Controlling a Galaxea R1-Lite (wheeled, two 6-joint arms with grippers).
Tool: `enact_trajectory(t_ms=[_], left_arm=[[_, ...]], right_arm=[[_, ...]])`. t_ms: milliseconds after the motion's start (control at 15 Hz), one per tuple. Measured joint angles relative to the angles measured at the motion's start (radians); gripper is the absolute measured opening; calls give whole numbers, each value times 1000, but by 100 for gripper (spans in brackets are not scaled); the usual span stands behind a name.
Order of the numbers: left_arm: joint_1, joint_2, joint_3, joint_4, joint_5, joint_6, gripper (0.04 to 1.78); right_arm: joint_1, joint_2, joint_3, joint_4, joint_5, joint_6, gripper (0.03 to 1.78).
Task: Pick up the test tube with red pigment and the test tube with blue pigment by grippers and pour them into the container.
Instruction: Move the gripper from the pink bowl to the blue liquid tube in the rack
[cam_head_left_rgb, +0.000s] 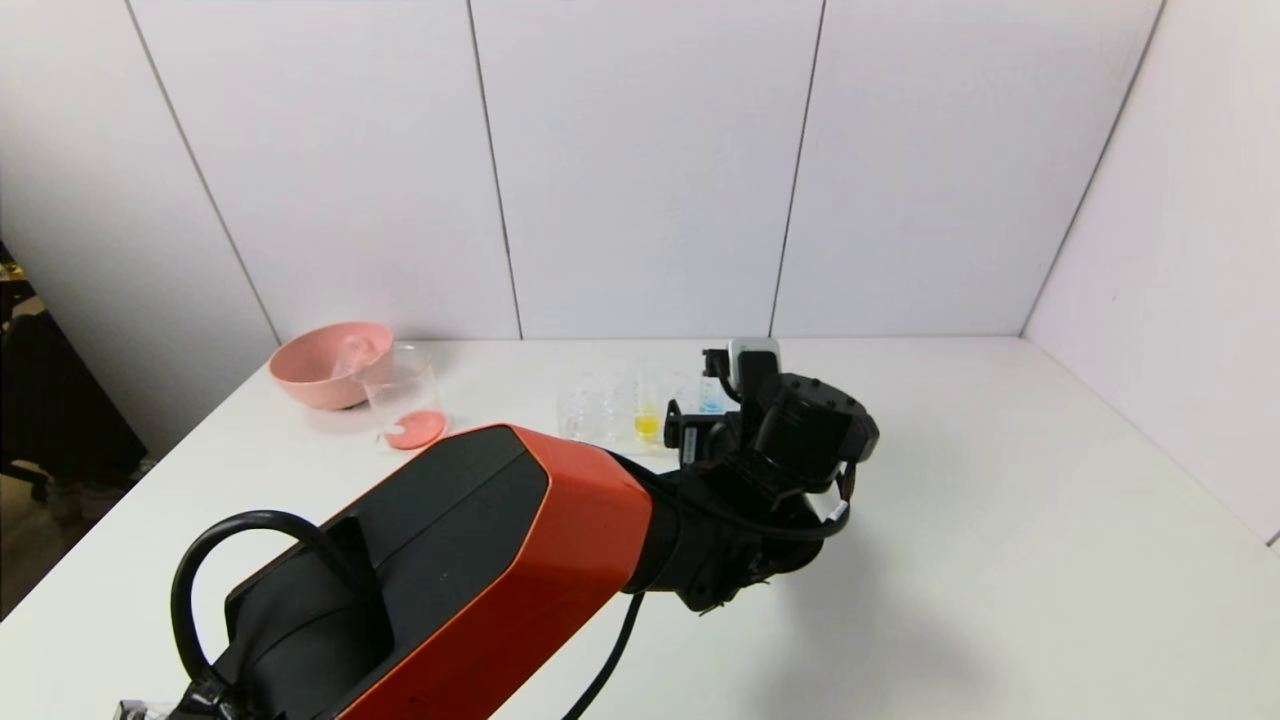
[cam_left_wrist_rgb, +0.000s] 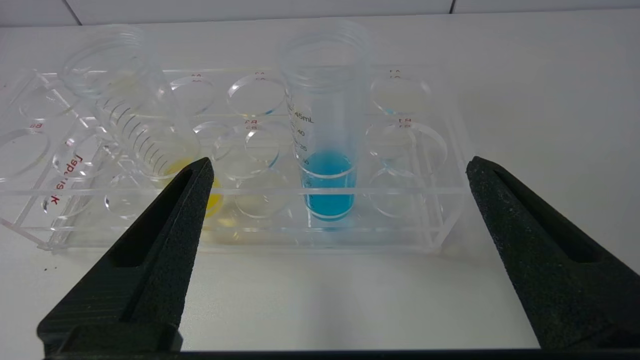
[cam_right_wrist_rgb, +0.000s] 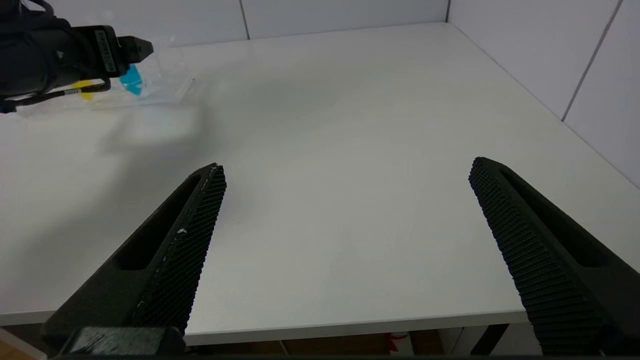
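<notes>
Near the worktop's far edge, the left gripper (cam_left_wrist_rgb: 335, 170) hovers with fingers spread wide before the test tube with blue pigment (cam_left_wrist_rgb: 325, 150), upright in the clear rack (cam_left_wrist_rgb: 450, 200) beside a leaning yellow-liquid tube (cam_left_wrist_rgb: 150, 145). The right gripper (cam_right_wrist_rgb: 345, 170), also open, idles at the near edge. Closing off-centre could clip the rack and tip the blue tube.
</notes>
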Motion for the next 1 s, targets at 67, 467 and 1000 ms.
enact_trajectory(t_ms=[67, 467, 1000], left_arm=[[2, 6, -9, 1, 0, 2, 176], [30, 28, -32, -1, -28, 15, 176], [56, 100, -157, -9, -37, 49, 176]], right_arm=[[0, 0, 0, 0, 0, 0, 177], [0, 0, 0, 0, 0, 0, 177], [0, 0, 0, 0, -1, 0, 177]])
